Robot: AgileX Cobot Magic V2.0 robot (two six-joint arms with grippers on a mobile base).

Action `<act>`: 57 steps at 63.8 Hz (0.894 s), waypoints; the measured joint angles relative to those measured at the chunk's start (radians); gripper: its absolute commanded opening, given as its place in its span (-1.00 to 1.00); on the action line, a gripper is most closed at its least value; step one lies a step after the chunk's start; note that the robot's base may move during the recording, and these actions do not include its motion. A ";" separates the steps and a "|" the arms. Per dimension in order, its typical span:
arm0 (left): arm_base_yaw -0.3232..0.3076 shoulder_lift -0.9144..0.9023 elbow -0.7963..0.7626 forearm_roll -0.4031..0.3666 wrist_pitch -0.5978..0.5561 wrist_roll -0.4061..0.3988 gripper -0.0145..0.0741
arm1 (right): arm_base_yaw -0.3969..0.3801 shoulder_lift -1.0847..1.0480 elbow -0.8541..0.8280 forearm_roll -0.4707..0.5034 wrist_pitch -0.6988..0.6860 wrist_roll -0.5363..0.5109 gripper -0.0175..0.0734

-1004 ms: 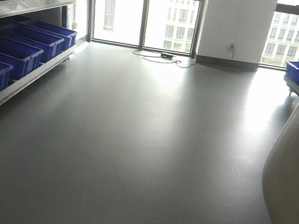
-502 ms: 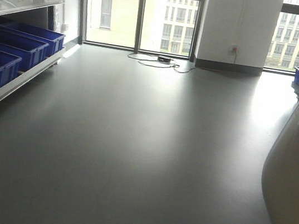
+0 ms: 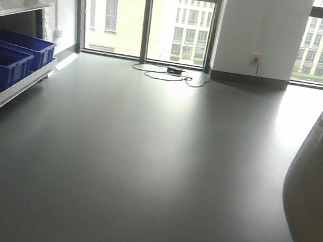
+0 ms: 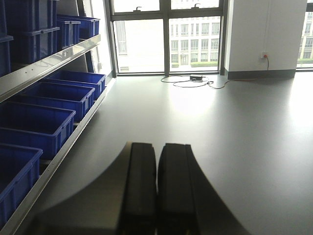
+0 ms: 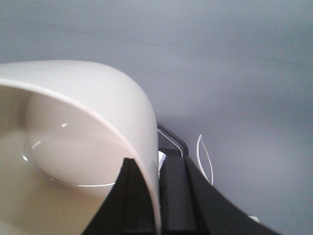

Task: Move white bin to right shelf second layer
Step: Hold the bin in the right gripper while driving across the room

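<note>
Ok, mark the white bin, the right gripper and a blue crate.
white bin (image 5: pixel 93 98), right wrist view, outer wall.
right gripper (image 5: pixel 156 166), right wrist view, between fingertips pinching the bin wall.
blue crate (image 4: pixel 34 117), left wrist view, open inside.

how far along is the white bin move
Done: the white bin is lifted, its wall clamped in the right gripper. In hand: it hangs over open floor; the left gripper is shut, empty. Left: reaching the right shelf second layer, not clearly in view, and setting it down.
</note>
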 measured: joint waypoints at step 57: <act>0.000 0.000 0.000 0.000 0.000 0.000 -0.48 | 0.000 0.000 0.000 0.002 0.000 0.000 -0.49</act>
